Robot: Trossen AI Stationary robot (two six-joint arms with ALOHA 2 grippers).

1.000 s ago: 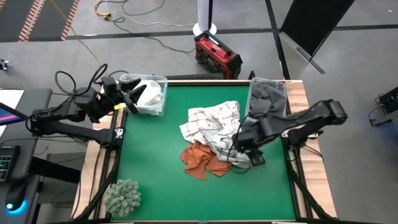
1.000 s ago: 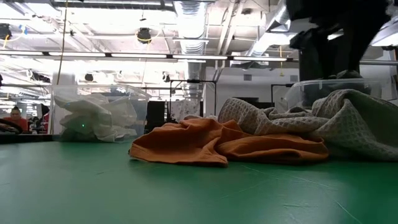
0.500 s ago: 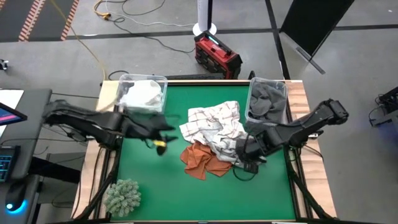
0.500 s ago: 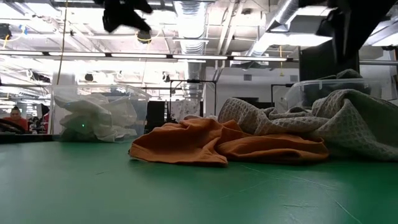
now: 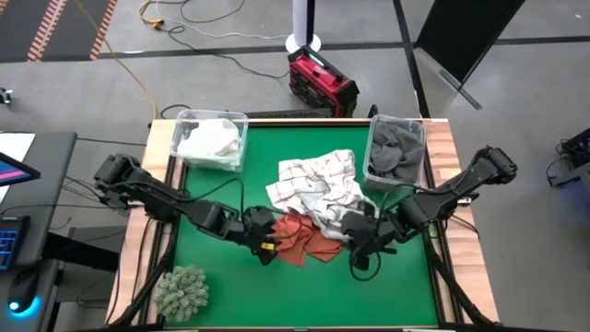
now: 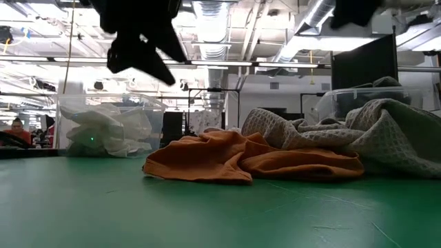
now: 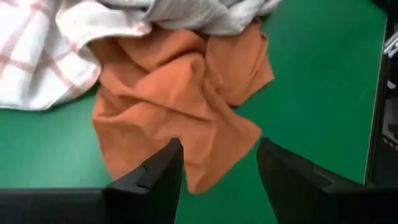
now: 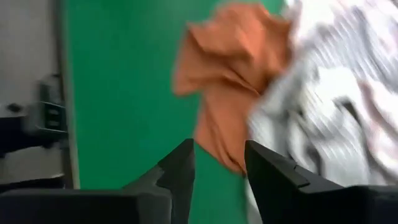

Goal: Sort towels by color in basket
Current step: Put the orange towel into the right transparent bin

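A green tabletop (image 5: 221, 286) fills the middle of the overhead view, with a dark robot arm reaching in from each side. A heap of towels lies right of centre: a grid-checked white towel (image 5: 313, 180) on top toward the upper part, a light grey towel (image 5: 334, 217) beneath it, and a rust-orange towel (image 5: 300, 238) spread at the heap's lower left edge.

The left gripper (image 5: 265, 247) hovers at the orange towel's left edge, low in the frame's centre. Its wrist camera shows the two fingers (image 7: 149, 180) spread apart over the orange cloth, gripping nothing. The right gripper (image 5: 361, 251) sits at the lower right of the heap. Its wrist camera shows the fingers (image 8: 177, 168) apart, with the orange towel and the checked one beyond them and nothing between them.

A clear bin (image 5: 189, 120) at the tabletop's upper left holds white towels (image 5: 210, 141). A second clear bin (image 5: 417, 166) at the upper right holds dark grey towels (image 5: 395, 148). A fuzzy grey-green clump (image 5: 182, 290) rests at the lower left corner.
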